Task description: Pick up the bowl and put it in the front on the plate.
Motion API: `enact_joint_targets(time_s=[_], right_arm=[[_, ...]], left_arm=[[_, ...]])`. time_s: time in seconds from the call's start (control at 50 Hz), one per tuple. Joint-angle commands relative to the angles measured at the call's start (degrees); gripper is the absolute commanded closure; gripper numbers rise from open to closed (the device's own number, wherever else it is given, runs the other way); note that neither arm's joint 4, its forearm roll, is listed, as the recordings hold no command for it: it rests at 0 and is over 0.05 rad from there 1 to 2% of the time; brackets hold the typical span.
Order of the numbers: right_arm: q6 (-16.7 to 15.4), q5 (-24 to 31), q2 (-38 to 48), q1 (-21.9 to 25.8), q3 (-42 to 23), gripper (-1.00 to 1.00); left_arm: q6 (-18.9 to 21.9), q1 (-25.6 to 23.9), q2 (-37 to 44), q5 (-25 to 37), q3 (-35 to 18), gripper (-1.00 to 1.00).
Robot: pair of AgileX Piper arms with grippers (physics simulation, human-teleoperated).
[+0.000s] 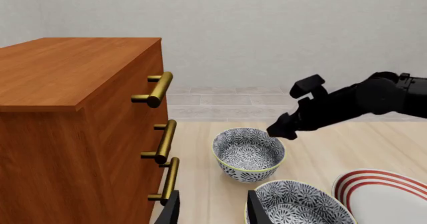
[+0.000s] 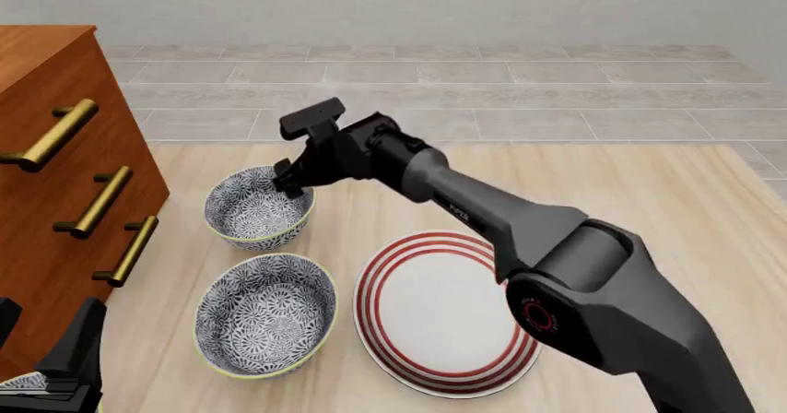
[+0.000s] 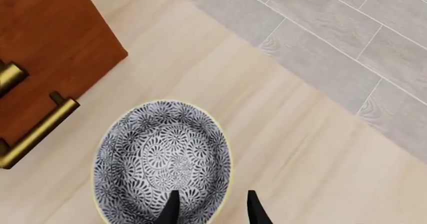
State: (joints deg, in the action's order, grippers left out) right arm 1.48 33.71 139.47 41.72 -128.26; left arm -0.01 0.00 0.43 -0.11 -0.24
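Right gripper [image 2: 290, 181] hovers over far bowl [image 2: 257, 207], fingers spread, straddling its 3 o'clock rim, nothing pinched. Bowl sits on table at 10 o'clock of plate [image 2: 443, 313]. Looks rigid, glazed, slippery, breakable: pinch rim wall. Left gripper [image 1: 209, 211] spread, idle.

It looks like a home dining corner: a wooden drawer chest [image 2: 50, 155] with brass handles [image 2: 99, 201], patterned crockery on a pale wood desk [image 2: 640, 192], grey tiled floor [image 2: 492, 81], plain wall [image 1: 267, 29].
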Motion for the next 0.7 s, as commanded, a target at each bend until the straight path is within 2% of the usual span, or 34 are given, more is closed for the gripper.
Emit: enact_joint_targets(time_s=[0.02, 0.48, 0.7], right_arm=[[2.6, -2.5, -0.4, 0.4, 2.5, -1.00], [5.7, -2.8, 3.0, 0.1, -1.1, -1.00], [6.7, -4.0, 3.4, 0.2, -0.2, -1.00]], left_arm=[[0.0, 0.0, 0.0, 0.0, 0.0, -1.00], [0.0, 0.0, 0.0, 0.0, 0.0, -1.00], [0.0, 0.0, 0.0, 0.0, 0.0, -1.00]])
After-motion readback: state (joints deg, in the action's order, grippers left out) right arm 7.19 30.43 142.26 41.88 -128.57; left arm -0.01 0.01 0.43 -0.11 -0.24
